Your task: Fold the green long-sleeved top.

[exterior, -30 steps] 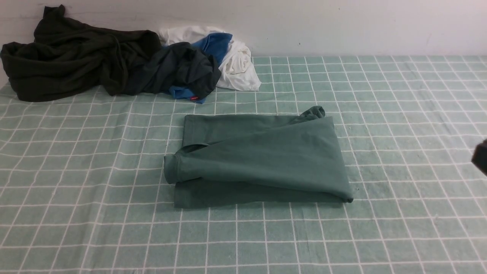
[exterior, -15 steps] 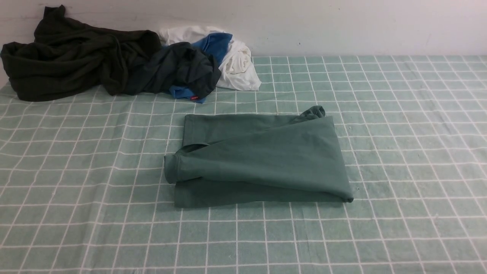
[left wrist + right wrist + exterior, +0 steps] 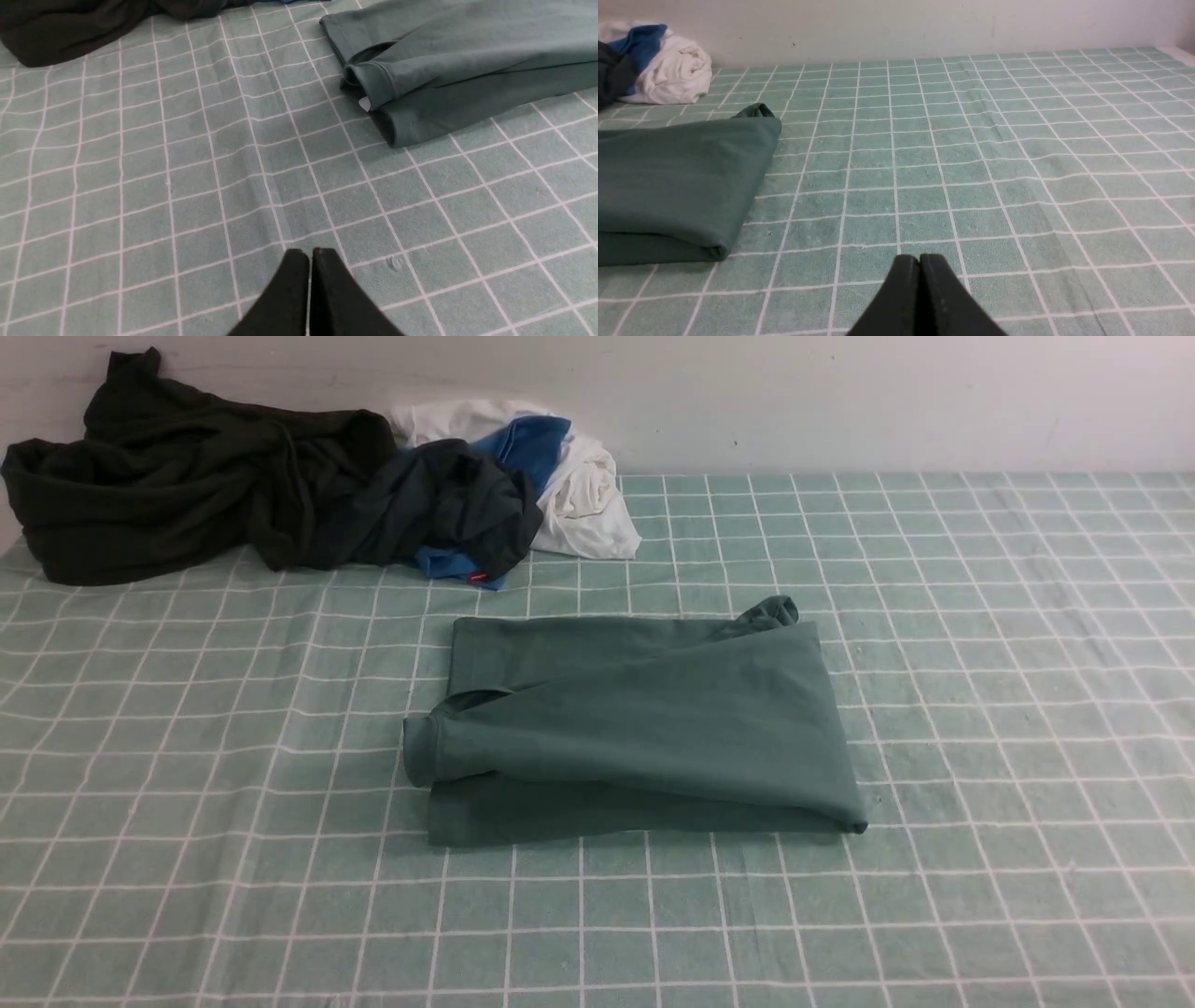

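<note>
Front view: one green long-sleeved top (image 3: 644, 728) is seen folded into a rough rectangle at the centre of the frame, lying flat on the checked green worktop (image 3: 980, 644). At the upper left, one pile of four crumpled garments is counted: one dark olive-black garment (image 3: 177, 476), one charcoal shirt (image 3: 448, 504), one blue piece (image 3: 527, 443) and one white piece (image 3: 588, 499). In the wrist views, two claws are shown, the left claw (image 3: 310, 254) and the right claw (image 3: 920, 259), each closed on nothing, above bare cloth, apart from the top.

Green long-sleeved top (image 3: 644, 728), apparently folded
</note>
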Controlling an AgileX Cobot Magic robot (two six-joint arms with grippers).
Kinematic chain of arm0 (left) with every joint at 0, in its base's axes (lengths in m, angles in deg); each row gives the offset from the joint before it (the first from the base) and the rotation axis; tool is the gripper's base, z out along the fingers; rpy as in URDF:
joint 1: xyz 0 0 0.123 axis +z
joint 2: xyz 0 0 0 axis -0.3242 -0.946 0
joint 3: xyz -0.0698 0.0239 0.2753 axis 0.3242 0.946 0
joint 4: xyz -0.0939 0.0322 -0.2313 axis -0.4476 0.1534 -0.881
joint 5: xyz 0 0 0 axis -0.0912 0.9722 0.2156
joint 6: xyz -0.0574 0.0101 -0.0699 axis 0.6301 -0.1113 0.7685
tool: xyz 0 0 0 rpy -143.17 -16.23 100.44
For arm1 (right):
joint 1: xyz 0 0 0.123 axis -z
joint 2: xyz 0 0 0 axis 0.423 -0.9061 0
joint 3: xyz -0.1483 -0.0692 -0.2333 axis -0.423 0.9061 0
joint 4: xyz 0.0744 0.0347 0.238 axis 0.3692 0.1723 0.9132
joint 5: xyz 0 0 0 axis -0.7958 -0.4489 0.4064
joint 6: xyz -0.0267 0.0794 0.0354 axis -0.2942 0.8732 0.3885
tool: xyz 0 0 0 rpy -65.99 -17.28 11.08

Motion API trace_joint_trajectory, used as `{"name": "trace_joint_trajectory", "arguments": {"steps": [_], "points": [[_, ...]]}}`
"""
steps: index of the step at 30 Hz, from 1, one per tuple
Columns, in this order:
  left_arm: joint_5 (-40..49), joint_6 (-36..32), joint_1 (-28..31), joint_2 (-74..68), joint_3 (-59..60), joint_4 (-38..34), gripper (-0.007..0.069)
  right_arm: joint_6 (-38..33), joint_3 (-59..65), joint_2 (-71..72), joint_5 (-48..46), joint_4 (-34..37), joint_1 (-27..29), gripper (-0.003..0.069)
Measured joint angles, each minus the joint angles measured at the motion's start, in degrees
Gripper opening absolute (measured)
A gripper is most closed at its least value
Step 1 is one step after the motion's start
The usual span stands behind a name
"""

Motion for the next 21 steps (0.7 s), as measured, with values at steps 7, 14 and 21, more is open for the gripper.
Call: {"name": "trace_joint_trajectory", "arguments": {"steps": [7, 14, 21], "points": [[0.0, 0.0, 0.0, 0.0, 0.0, 0.0, -0.0003, 0.0, 0.0, 0.0, -0.06, 0.0, 0.0, -0.0014], [0.0, 0.0, 0.0, 0.0, 0.0, 0.0, -0.0003, 0.0, -0.01, 0.0, -0.12, 0.0, 0.0, -0.0014], [-0.12, 0.0, 0.0, 0.0, 0.51, -0.05, -0.0003, 0.0, -0.01, 0.0, -0.12, 0.0, 0.0, -0.0014]]}}
